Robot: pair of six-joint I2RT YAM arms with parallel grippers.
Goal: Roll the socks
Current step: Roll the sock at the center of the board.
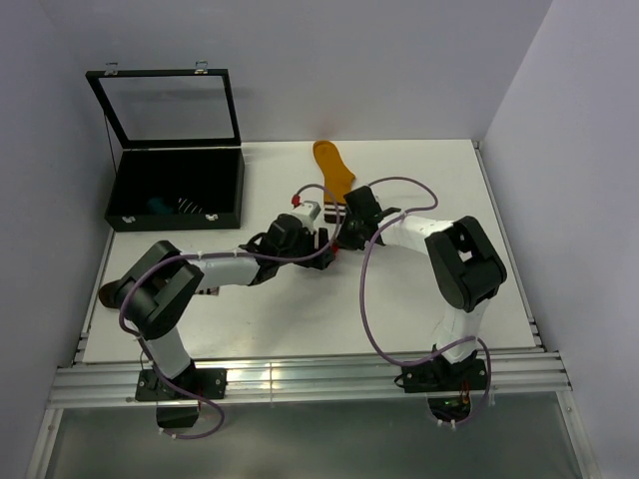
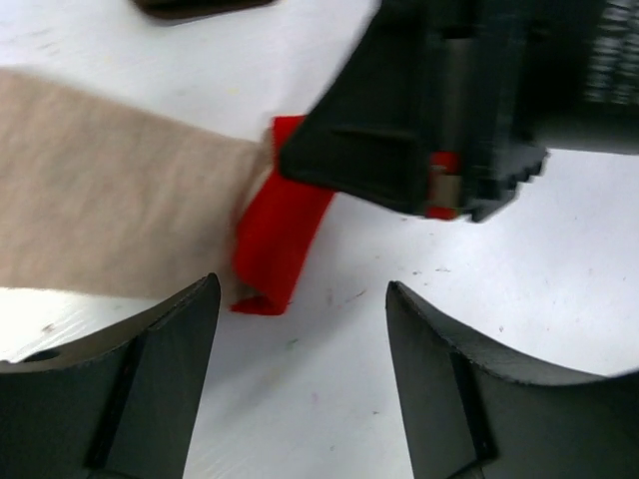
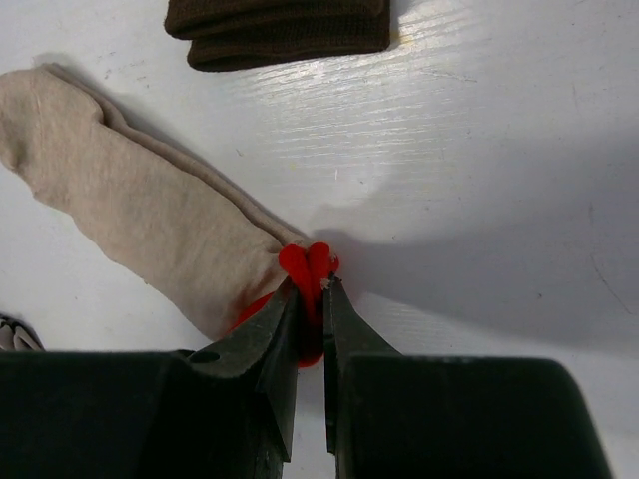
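Sock (image 3: 150, 230), soft beige knit, crumpled red tip

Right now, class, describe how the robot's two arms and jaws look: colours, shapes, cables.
The left arm and right arm have white tubular links with bulky black joint housings and black bases. A purple cable loops loosely along each. The jaws are matt black and wedge-shaped, tapering to their tips.

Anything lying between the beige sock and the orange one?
Nothing. In the right wrist view only bare white table separates the beige sock from the orange sock's dark brown cuff.
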